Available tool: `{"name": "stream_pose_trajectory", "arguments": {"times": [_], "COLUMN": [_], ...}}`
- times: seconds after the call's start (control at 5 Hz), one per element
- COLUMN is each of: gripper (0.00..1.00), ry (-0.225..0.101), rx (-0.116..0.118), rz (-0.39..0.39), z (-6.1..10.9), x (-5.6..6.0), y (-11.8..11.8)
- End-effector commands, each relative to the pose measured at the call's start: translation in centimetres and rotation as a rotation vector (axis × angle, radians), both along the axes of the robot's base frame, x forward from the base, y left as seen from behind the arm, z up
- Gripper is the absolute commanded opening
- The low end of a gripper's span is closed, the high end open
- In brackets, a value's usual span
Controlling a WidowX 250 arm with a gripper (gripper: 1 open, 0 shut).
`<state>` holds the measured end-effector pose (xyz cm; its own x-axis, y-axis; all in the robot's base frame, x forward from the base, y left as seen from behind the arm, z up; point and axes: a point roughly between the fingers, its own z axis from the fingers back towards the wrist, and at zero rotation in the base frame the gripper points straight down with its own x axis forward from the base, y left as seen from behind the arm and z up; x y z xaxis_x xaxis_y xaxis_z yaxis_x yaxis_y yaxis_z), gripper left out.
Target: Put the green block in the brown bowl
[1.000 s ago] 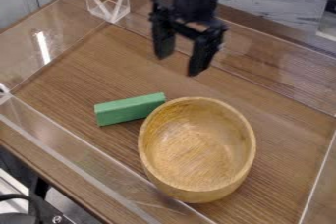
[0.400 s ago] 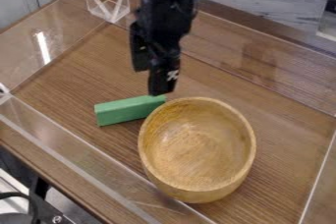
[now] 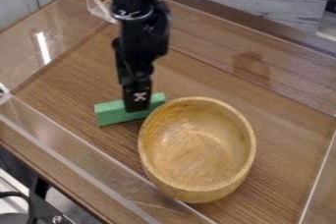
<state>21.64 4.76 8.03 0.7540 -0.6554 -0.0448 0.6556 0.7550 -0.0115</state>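
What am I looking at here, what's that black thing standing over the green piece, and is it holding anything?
You are looking at a single robot arm working on a wooden table, which has clear plastic walls around its edges. There is one picture of this moment, taken by a camera looking down at the table from the front at an angle.

The black thing is the arm's gripper, the part that grasps things. It points straight down and its jaws are open. It is right over the green block, a small green bar lying flat on the table, but it has not closed on it, so nothing is held yet.

Just right of the block sits the brown bowl, a big round wooden bowl with nothing in it. The block seems meant to end up in there.
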Motion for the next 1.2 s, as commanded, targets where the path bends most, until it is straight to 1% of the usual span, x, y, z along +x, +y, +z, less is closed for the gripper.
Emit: {"name": "stream_pose_trajectory", "arguments": {"times": [0.0, 0.4, 0.8, 1.0], "gripper": [1.00, 1.00, 1.00, 1.00], "ry": [-0.057, -0.079, -0.095, -0.097], "rx": [0.006, -0.012, -0.027, -0.037], "rz": [-0.012, -0.036, -0.002, -0.023], "z": [0.0, -0.2, -0.5, -0.8], "x": [0.2, 0.5, 0.3, 0.3], "y": [1.0, 0.6, 1.7, 1.5]}}
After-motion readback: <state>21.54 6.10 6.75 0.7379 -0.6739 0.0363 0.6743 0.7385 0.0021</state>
